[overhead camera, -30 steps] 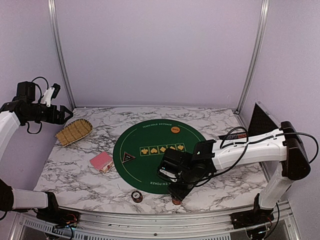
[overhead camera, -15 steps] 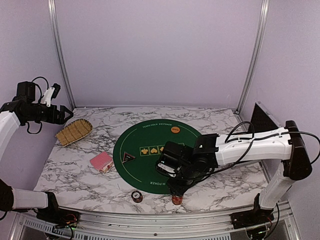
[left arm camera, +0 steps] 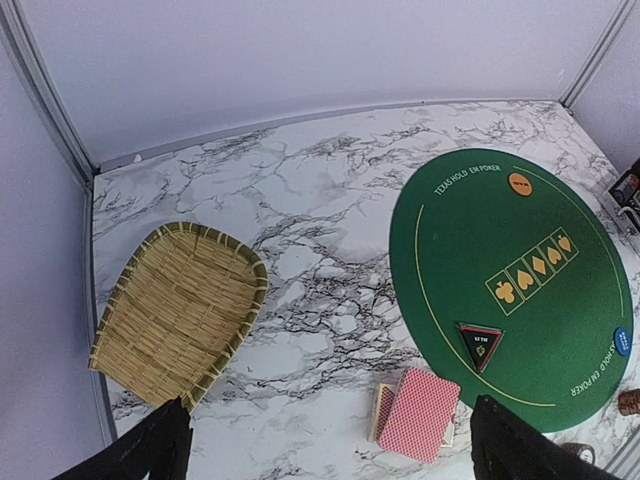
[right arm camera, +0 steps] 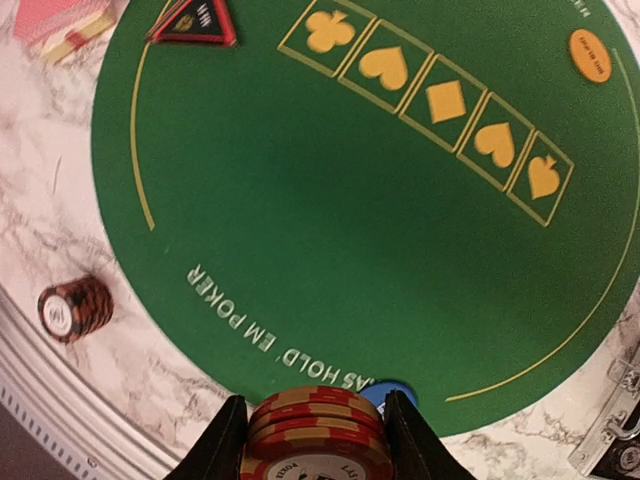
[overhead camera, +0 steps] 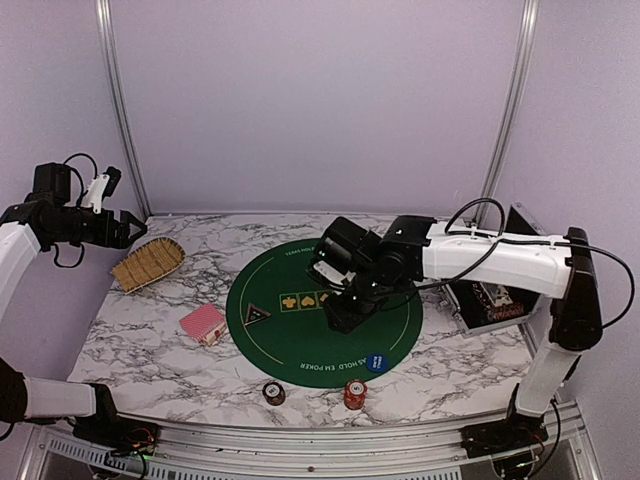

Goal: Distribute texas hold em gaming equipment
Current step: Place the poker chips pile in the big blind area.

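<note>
Green mat [overhead camera: 290,335] has bare felt all round your right gripper [overhead camera: 340,320], which hangs over its middle, clamped on red chips [right arm camera: 315,430]. Your left gripper [overhead camera: 133,228], well off the mat's left edge, gapes empty.

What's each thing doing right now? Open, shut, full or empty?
Left claw: open, empty.
Right claw: shut on red chips, above the green mat.
Basket: empty.
Black case: lid open.
Card deck: face down.
Other red stack: standing free.
Dark stack: standing free.

Bright, even light, faint shadows, right wrist view slightly soft.
</note>
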### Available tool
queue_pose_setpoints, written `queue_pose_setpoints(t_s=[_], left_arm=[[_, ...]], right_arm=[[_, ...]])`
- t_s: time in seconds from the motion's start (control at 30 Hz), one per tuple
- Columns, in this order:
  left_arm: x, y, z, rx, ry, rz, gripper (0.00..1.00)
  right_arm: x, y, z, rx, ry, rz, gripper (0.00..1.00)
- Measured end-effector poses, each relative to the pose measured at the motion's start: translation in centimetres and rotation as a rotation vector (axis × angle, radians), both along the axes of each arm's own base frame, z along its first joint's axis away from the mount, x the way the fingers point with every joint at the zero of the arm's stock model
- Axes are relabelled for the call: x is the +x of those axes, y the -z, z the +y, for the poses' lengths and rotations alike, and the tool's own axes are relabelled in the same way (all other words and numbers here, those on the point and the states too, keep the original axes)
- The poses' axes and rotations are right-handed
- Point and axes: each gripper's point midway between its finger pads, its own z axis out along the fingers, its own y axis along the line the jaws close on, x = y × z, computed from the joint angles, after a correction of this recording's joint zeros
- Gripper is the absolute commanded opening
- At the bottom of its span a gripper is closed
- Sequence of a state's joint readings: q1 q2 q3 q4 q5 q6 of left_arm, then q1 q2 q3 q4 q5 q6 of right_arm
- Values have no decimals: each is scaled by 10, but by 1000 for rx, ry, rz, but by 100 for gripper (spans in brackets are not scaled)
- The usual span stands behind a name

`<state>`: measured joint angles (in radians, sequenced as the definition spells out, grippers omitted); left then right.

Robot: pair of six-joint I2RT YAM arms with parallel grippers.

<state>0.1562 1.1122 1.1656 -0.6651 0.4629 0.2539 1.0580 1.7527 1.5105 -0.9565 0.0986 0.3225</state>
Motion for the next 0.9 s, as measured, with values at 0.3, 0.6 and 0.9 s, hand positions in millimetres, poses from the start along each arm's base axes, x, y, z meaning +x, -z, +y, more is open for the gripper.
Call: queue_pose_setpoints(t_s=[0.3, 0.6, 0.9], left_arm=[[0, 0, -1, -3, 4, -1, 99], [-1, -1, -3, -12, 14, -1, 99], [3, 7, -5, -27, 26, 26, 99]], right_arm=[[126, 0, 10, 45, 158, -105, 17], [236, 59, 1, 27, 280, -129, 17], [266, 105, -1, 2, 308, -110, 18]])
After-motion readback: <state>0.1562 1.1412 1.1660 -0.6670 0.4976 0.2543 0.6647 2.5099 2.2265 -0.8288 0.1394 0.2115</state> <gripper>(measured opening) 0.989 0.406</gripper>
